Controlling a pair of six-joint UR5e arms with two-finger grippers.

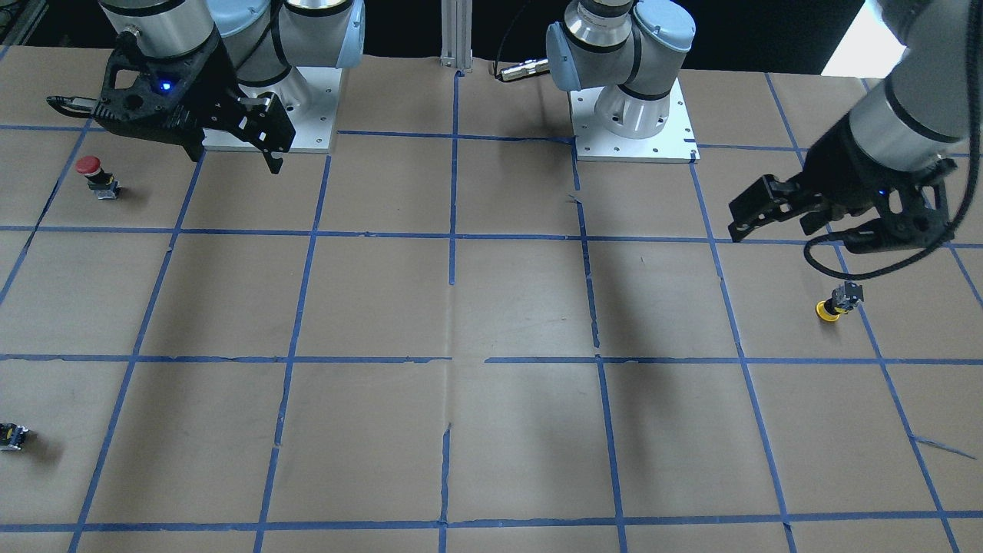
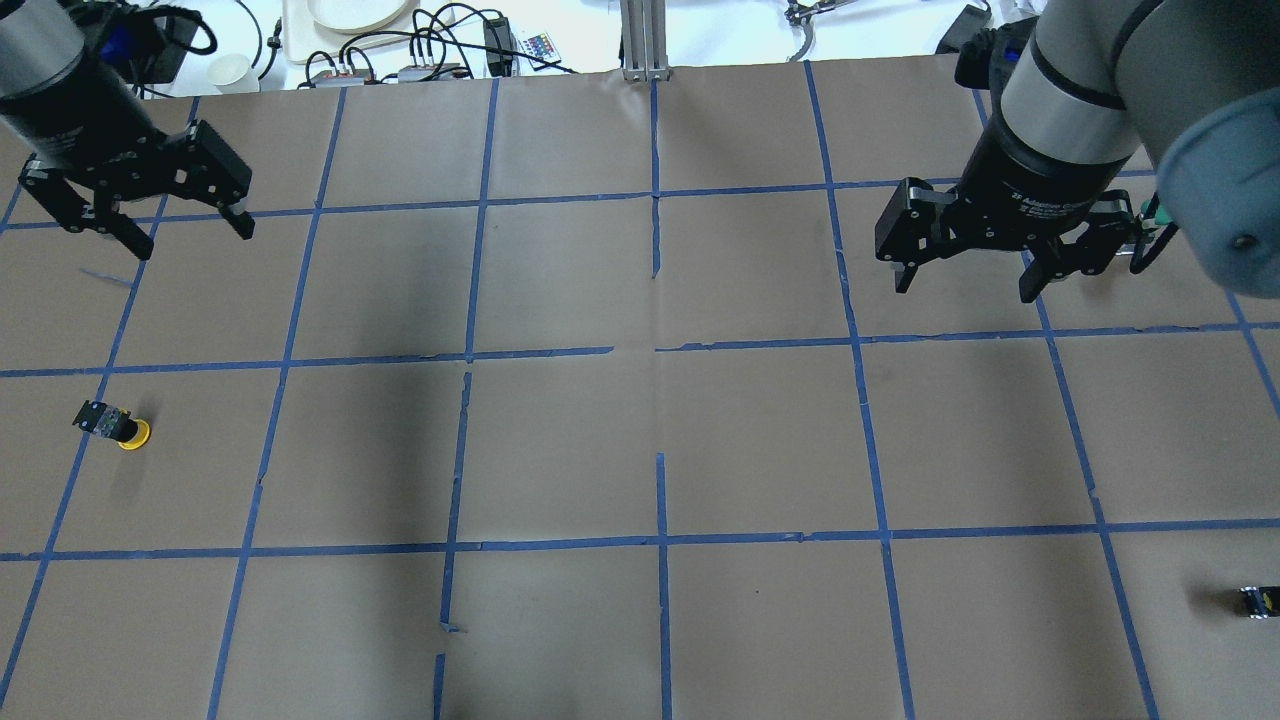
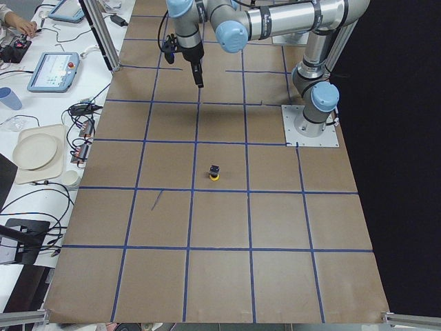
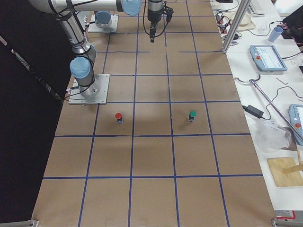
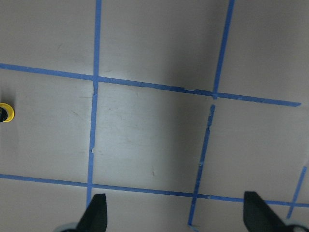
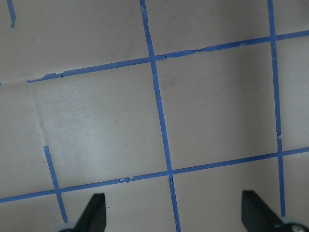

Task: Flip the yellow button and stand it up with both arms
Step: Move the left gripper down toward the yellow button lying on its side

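The yellow button point(image 1: 833, 303) rests cap-down on the brown table, its black-and-grey body pointing up and tilted. It also shows in the overhead view point(image 2: 115, 425), the exterior left view point(image 3: 215, 172) and at the left edge of the left wrist view point(image 5: 6, 112). My left gripper point(image 2: 190, 237) hangs open and empty above the table, beyond the button and apart from it; it also shows in the front view point(image 1: 768, 223) and its own wrist view point(image 5: 176, 212). My right gripper point(image 2: 965, 285) is open and empty over the far side of the table point(image 1: 161, 134) point(image 6: 175, 212).
A red-capped button point(image 1: 92, 173) stands near the right arm's base plate point(image 1: 303, 115). A green-capped button point(image 4: 192, 115) stands well apart from it. Blue tape lines grid the table.
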